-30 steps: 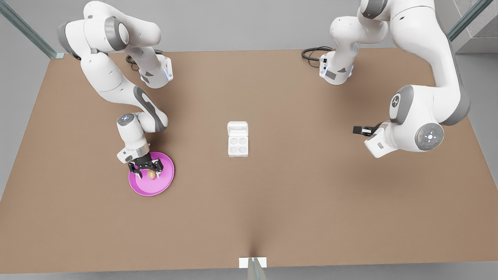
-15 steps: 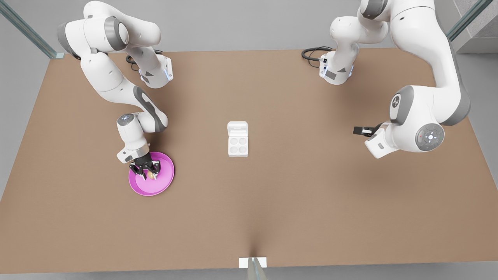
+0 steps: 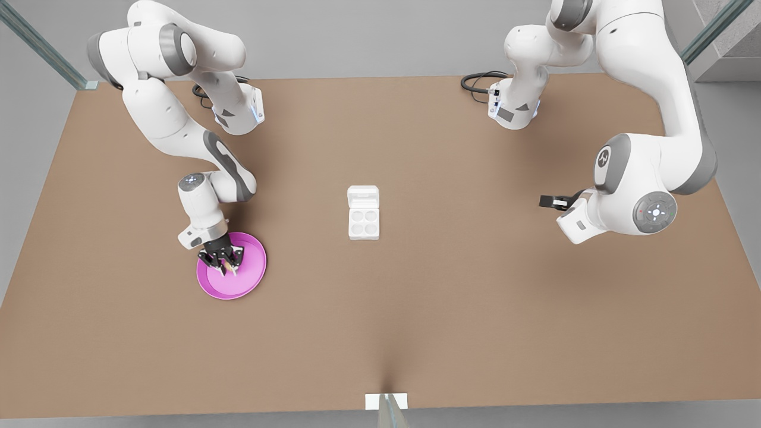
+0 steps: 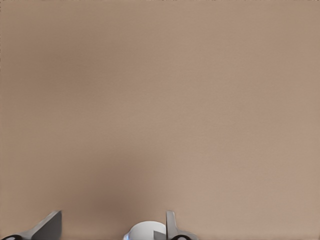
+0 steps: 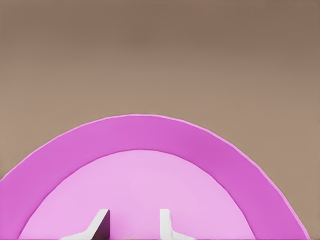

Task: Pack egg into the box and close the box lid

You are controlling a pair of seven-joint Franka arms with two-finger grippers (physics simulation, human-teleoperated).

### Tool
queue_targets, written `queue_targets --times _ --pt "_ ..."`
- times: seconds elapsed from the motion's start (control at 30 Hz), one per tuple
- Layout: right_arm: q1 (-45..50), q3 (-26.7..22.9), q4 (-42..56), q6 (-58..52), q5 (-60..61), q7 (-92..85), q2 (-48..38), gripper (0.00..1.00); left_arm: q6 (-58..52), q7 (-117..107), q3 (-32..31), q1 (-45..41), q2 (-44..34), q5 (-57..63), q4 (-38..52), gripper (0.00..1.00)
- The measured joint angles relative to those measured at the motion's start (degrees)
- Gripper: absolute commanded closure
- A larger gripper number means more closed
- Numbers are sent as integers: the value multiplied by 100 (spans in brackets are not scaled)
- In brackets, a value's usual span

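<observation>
Brown and bare-topped, the bench [image 3: 416, 333] spans the whole front view, with a grey floor beyond its far edge and an arm base mounted well in from each far corner. Toward the front view's left sits a round pink plate [image 3: 250, 279], and the right end effector [image 3: 225, 266] reaches down onto it from an arm that bends over from the far left. Its fingers are drawn in close on the egg [image 3: 228, 269], of which just a sliver of tan shows between the dark tips — the egg is on or barely above the plate's inner face; I cannot tell which. In the right wrist view the plate's rim [image 5: 150, 132] arcs across the brown surface, and the two pale fingertips [image 5: 102, 220] of the right end effector [image 5: 132, 222] stand over its lighter centre. Near the middle of the bench, well apart from the plate, lies the box [image 3: 363, 221], its four round cups empty. The box lid [image 3: 362, 195] stands open on the far side. Toward the front view's right, the left end effector [image 3: 544, 201] hangs above bare bench, pointing toward the box but well away from it — this arm waits. In the left wrist view its fingertips [image 4: 50, 225] are spread wide, released, with nothing between them.
</observation>
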Motion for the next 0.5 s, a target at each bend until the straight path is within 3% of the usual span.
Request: queue_targets --times 0.33,0.4,0.5 --pt "4 9 -157 0 -9 0 17 50 -26 -9 0 0 -4 1 38 0" --pt "0 9 -166 0 -9 0 8 45 -21 -1 0 0 -4 1 47 0" --pt "9 16 -216 0 -9 -17 -130 45 -26 -7 0 0 -4 7 47 0"
